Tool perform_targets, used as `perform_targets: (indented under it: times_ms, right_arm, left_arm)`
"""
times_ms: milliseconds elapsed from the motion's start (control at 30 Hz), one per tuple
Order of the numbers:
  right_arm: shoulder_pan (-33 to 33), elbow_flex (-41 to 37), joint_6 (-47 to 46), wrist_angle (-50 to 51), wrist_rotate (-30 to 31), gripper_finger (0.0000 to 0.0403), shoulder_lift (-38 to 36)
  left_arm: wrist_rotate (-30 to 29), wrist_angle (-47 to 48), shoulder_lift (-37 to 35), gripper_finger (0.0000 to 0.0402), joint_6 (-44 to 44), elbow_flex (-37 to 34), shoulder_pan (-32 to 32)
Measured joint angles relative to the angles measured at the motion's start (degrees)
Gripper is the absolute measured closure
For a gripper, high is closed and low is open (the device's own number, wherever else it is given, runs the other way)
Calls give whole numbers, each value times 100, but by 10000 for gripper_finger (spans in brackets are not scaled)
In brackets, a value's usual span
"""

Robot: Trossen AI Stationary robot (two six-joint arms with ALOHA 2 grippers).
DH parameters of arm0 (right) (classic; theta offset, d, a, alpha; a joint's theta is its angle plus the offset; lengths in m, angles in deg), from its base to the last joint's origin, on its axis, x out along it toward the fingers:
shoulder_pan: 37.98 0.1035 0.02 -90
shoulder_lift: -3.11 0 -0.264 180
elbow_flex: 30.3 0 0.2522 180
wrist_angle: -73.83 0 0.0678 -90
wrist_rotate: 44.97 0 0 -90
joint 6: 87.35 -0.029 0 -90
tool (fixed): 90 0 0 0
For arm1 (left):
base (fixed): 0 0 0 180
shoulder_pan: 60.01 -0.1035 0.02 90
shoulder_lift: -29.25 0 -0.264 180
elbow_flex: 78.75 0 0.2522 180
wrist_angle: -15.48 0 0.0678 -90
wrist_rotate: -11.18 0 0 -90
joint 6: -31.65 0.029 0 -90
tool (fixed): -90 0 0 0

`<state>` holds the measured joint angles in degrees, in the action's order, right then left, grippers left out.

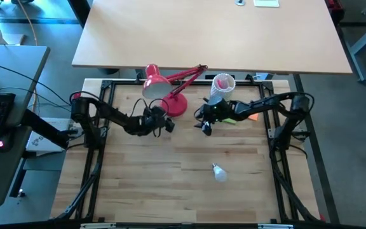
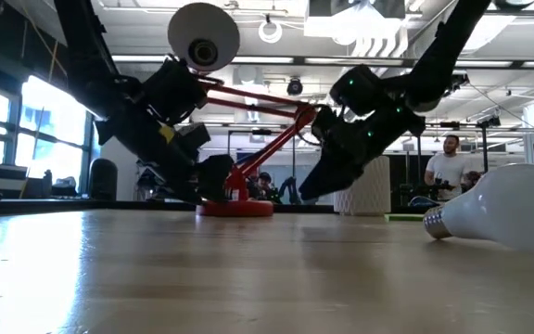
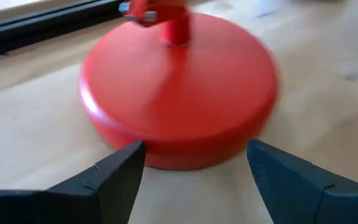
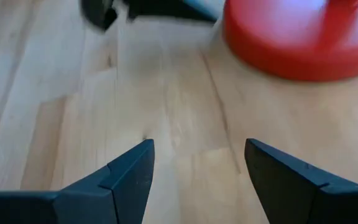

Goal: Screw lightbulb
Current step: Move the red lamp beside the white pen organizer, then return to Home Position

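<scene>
The white lightbulb (image 1: 218,172) lies on its side on the wooden table, near its middle right; it fills the low view's right side (image 2: 513,211), its screw base pointing left. A red desk lamp stands at the far middle on its round base (image 1: 176,105), its shade (image 1: 152,83) hanging to the left. My left gripper (image 1: 164,122) is open just short of the lamp base (image 3: 179,93), one finger toward each side, not touching it. My right gripper (image 1: 205,125) is open over bare wood (image 4: 194,155), right of the lamp base (image 4: 297,43).
A white perforated cup (image 1: 222,84) with something pink in it stands at the far right, behind my right arm. Coloured bits (image 1: 246,117) lie on the wood beside it. A black frame (image 1: 107,86) edges the table. A person (image 2: 449,167) stands in the room beyond.
</scene>
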<state>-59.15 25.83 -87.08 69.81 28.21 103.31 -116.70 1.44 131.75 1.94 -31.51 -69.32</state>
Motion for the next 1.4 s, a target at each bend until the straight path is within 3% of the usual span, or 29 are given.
perform_targets:
  times_ms: [333,567,667,800,967,1133,1267,1400]
  right_arm:
    - [263,0,8,-4,331,156,114]
    - [173,-9,404,647,731,156,-763]
    - [102,-9,641,1100,734,156,-1275]
    - [54,-271,896,1247,684,156,-1975]
    - [69,-1653,221,236,623,156,-3080]
    - [101,-2584,-624,2,595,156,-4612]
    - [226,-2603,-665,420,439,156,-5798]
    - [205,-2388,-542,1245,437,156,-6734]
  left_arm:
    - [-214,154,-21,122,438,1,-507]
    - [-667,1751,-688,122,116,-132,-103]
    - [-791,1845,-1283,122,-163,-579,252]
    - [-774,910,-2133,122,-309,-1506,795]
    - [-453,-1372,-2869,122,62,-2551,1402]
    - [-410,-3602,-3290,122,1488,-2718,1835]
    - [-73,-3944,-3739,122,2560,-2417,1940]
    - [115,-3056,-4363,122,2932,-2142,1889]
